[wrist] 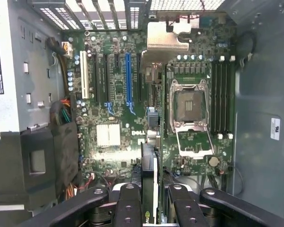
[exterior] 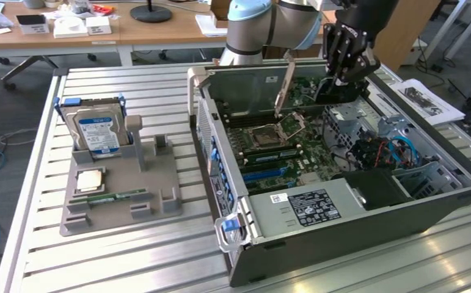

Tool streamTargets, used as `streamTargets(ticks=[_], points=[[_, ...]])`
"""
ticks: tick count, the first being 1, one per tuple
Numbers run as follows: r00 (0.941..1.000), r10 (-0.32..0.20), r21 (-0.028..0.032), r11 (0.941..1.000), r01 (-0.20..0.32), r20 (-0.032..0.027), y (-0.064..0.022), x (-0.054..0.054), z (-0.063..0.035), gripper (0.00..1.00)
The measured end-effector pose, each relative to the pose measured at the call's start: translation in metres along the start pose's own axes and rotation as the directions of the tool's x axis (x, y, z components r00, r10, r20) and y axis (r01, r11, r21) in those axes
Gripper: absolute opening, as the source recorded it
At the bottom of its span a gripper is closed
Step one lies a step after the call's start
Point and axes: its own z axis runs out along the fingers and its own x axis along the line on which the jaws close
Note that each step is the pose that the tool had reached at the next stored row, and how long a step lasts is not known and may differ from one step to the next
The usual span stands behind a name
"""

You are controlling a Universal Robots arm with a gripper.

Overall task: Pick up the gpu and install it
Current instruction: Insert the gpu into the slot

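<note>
1. Gpu [wrist: 148, 165]: a dark card seen edge-on in the wrist view. The gripper [wrist: 152, 198] pinches it, with fingers [wrist: 128, 201] pressed on each flat face. In the exterior view the card [exterior: 335, 94] hangs under the gripper [exterior: 341, 79], inside the far end of the open computer case and above the motherboard. Contact with the board cannot be told.
2. Grey fixture [exterior: 166, 177]: stands on the slotted metal table [exterior: 121, 256] at the exterior view's left. It carries a hard drive [exterior: 96, 131] upright, with a processor chip [exterior: 88, 180] and a green memory stick [exterior: 117, 198] lying flat.
3. Computer case [exterior: 341, 226]: lies on its side just beside the fixture, with its interior exposed.
4. Motherboard [wrist: 113, 94]: shows parallel expansion slots, including a blue slot [wrist: 128, 78], beside the processor socket [wrist: 191, 106], whose retention frame is raised.
5. Robot arm [exterior: 259, 24]: reaches over the case's far wall.
</note>
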Motion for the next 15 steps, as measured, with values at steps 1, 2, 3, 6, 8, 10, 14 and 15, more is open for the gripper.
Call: streamTargets(ticks=[1,2,3,6,8,10,14,15], points=[[1.0000,-0.001,0.0000,1.0000,0.001,0.0000,0.0008,0.001,0.0017,0.27],[1.0000,-0.001,0.0000,1.0000,0.001,0.0001,0.0017,0.001,0.0035,0.27],[1.0000,-0.001,0.0000,1.0000,0.001,0.0001,0.0026,0.002,0.0053,0.27],[1.0000,-0.003,-0.0001,1.0000,0.003,0.0001,0.0052,0.003,0.0106,0.27],[1.0000,-0.004,-0.0001,1.0000,0.004,0.0001,0.0065,0.004,0.0141,0.27],[1.0000,-0.006,-0.0002,1.0000,0.006,0.0003,0.0075,0.004,0.0177,0.27],[0.9999,-0.011,-0.0003,0.9999,0.011,0.0004,0.0098,0.005,0.0247,0.27],[0.9999,-0.013,-0.0004,0.9999,0.013,0.0004,0.0105,0.005,0.0267,0.27]])
